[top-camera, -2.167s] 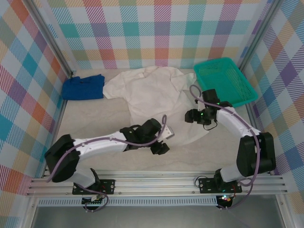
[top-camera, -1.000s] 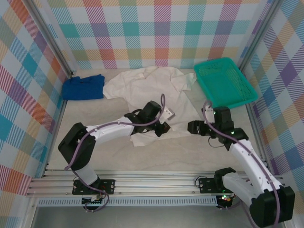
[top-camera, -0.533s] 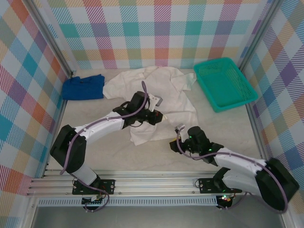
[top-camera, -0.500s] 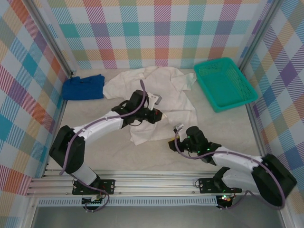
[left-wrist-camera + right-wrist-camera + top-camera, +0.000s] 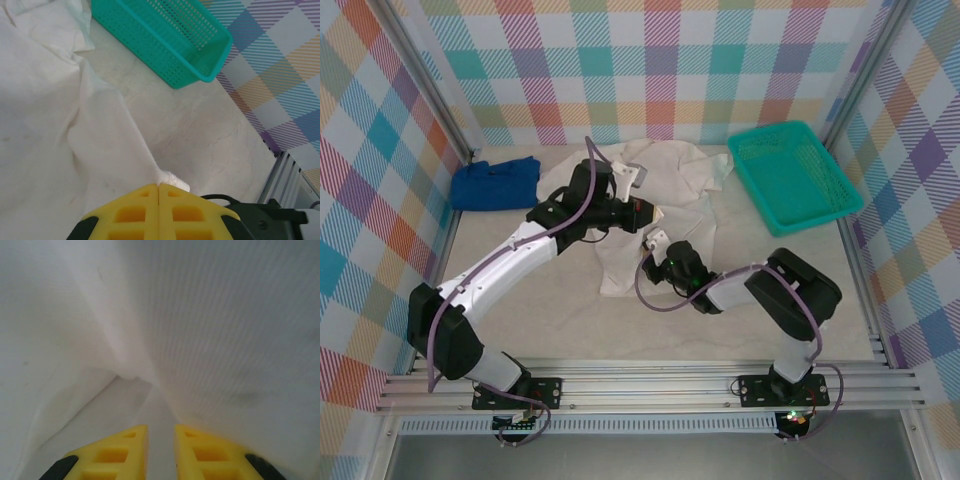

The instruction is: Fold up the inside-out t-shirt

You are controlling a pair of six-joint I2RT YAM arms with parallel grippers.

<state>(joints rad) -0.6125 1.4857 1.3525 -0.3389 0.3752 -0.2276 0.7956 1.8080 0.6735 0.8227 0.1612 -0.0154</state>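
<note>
Left end effector (image 5: 159, 189) clamping white cotton t-shirt (image 5: 685, 178); right end effector (image 5: 160, 432) nearly together, grip unclear. Likely starting fold; next: secure right pinch.

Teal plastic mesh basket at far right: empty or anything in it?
Empty. The top view shows the bare floor of the teal plastic mesh basket; the white cotton t-shirt lies outside it, to its left.

Left end effector (image 5: 159, 186) closed, right one (image 5: 161, 428) slightly parted.
</note>
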